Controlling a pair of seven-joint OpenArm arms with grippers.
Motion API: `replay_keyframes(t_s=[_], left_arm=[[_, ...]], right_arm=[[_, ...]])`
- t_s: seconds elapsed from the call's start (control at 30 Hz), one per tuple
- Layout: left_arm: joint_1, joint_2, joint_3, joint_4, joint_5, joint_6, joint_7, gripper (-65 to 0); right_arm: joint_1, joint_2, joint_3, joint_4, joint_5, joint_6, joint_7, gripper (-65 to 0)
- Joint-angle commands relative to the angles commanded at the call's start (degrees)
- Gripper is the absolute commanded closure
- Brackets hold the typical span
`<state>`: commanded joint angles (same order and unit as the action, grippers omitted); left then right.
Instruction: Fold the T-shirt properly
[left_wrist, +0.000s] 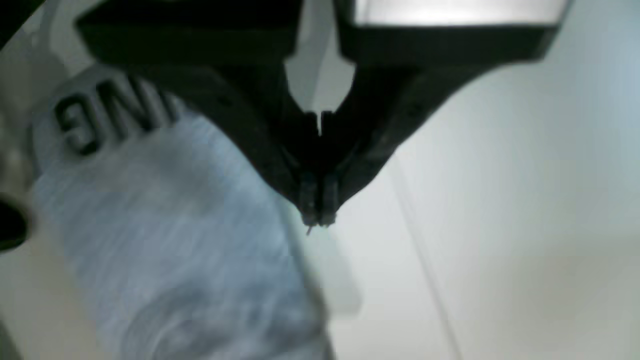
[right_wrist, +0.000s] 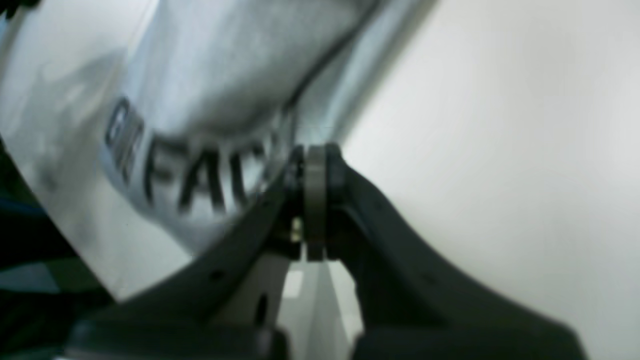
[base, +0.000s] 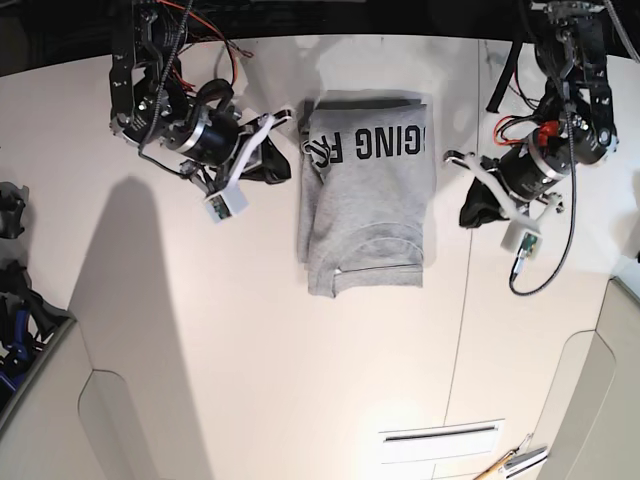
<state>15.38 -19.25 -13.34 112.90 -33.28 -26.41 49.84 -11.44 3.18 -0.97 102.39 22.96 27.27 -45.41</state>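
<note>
T-shirt (base: 370, 215): soft, light, likely to sag; pinch both layers at collar-end corners. Left fingers (left_wrist: 318, 220), right fingers (right_wrist: 316, 150) together, apparently empty.

From where I stand, this looks like a robotics lab or workshop: two black-and-white robot arms (base: 190, 125) reach over a broad, pale worktop (base: 260, 370), with orange and black cables (base: 232, 55) looping around them. Dark equipment, too small to identify, sits past the worktop's side.
</note>
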Motion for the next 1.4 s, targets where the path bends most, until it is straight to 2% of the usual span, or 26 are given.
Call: replay_keyframes(t_s=[0.17, 0.37, 0.43, 0.5, 0.57, 0.6, 0.67, 0.7, 0.9, 1.17, 1.27, 1.4], left_arm=[[10.23, 0.07, -7.13, 6.64, -3.37, 0.04, 0.59, 0.0], [23.21, 0.5, -11.98, 9.42, -3.32, 0.28, 0.59, 0.0], [26.75, 0.55, -14.62, 9.42, -3.34, 1.25, 0.59, 0.0], [30.58, 0.74, -17.42, 9.42, -3.32, 1.79, 0.59, 0.0], [34.45, 2.4, -19.96, 9.42, -3.3, 1.73, 0.63, 0.0], [36.22, 3.41, -20.87, 9.42, -3.28, 1.14, 0.94, 0.0], [39.3, 4.76, -21.62, 9.42, -3.32, -1.75, 2.36, 0.0], [40.87, 4.98, -21.59, 9.42, -3.32, -2.54, 2.91, 0.0], [49.44, 4.92, -21.55, 9.4, -3.37, -2.78, 2.67, 0.0], [52.87, 4.92, -20.59, 7.04, -3.43, -2.75, 3.06, 0.0], [53.22, 4.7, -17.84, 2.71, -3.43, -2.75, 2.54, 0.0], [53.18, 1.9, -11.47, -5.27, -5.09, -2.75, -1.29, 0.0]], right_arm=[[-7.34, 4.83, 0.0, 7.58, 0.28, 0.02, 0.39, 0.0], [-15.17, 10.64, 0.0, 12.63, 0.7, 0.17, 0.35, 0.0], [-17.05, 13.57, 0.0, 12.9, 3.02, 0.24, 0.11, 0.0], [-18.82, 16.85, 0.0, 12.92, 6.93, 1.62, -0.55, 0.0], [-20.68, 19.89, 0.0, 12.9, 9.51, 2.16, -1.92, 0.0], [-21.7, 21.4, 0.0, 12.9, 10.16, 2.69, -2.84, 0.0], [-23.61, 24.39, 0.0, 12.9, 11.74, 4.09, -4.35, 0.0], [-24.41, 25.81, 0.0, 12.9, 12.28, 4.26, -4.72, 0.0], [-30.42, 31.67, 0.0, 12.87, 12.59, 4.2, -4.83, 0.0], [-37.79, 32.54, 0.0, 12.28, 10.38, 4.2, -5.88, 0.0], [-40.11, 32.52, -0.02, 12.24, 10.27, 4.2, -5.86, 0.0], [-42.64, 32.5, -0.63, 12.13, 10.25, 4.22, -5.6, 0.0]])
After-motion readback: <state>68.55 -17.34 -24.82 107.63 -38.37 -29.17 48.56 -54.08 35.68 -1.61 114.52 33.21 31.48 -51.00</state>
